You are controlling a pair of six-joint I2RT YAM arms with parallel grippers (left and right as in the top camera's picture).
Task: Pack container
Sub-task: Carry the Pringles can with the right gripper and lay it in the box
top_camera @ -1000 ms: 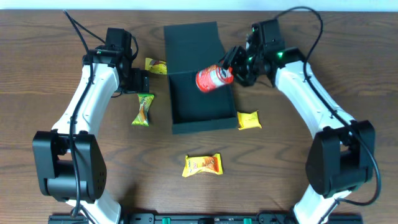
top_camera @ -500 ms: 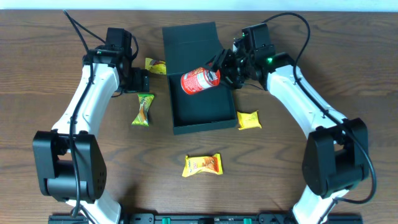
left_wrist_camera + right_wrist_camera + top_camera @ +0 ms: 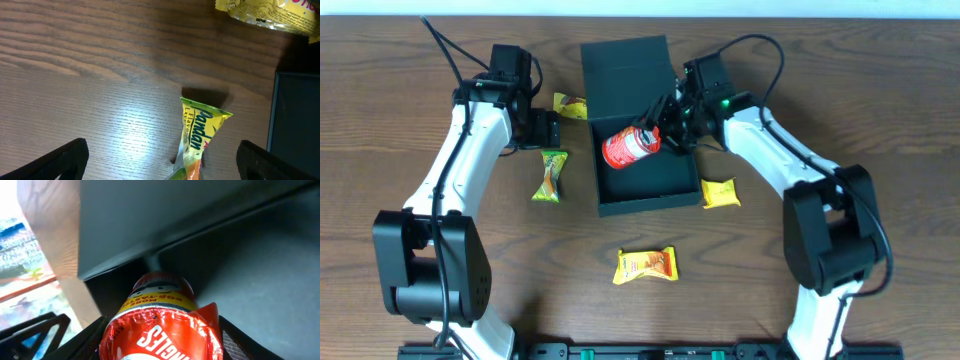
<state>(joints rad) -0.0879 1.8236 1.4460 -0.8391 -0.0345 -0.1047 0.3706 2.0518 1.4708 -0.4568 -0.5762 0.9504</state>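
The container (image 3: 650,205), a dark box with its flap lid (image 3: 626,70) lying open behind it, sits mid-table. My right gripper (image 3: 657,133) is shut on a red crisp can (image 3: 624,147) and holds it tilted over the box's left half. From the right wrist the can (image 3: 159,325) fills the space between my fingers (image 3: 162,342), with the container's dark floor (image 3: 260,270) beyond. My left gripper (image 3: 542,130) stands open left of the box, above a green-yellow packet (image 3: 550,175). That packet (image 3: 200,140) lies between the left gripper's (image 3: 162,160) spread fingers, untouched.
A yellow packet (image 3: 570,105) lies by the lid's left edge and shows at the top of the left wrist view (image 3: 265,12). Another yellow packet (image 3: 719,193) rests at the box's right front corner. A yellow-orange packet (image 3: 646,265) lies nearer the front edge.
My right gripper has carried the red can leftward, from the box's right rim to over its left half. The left arm has stayed still.
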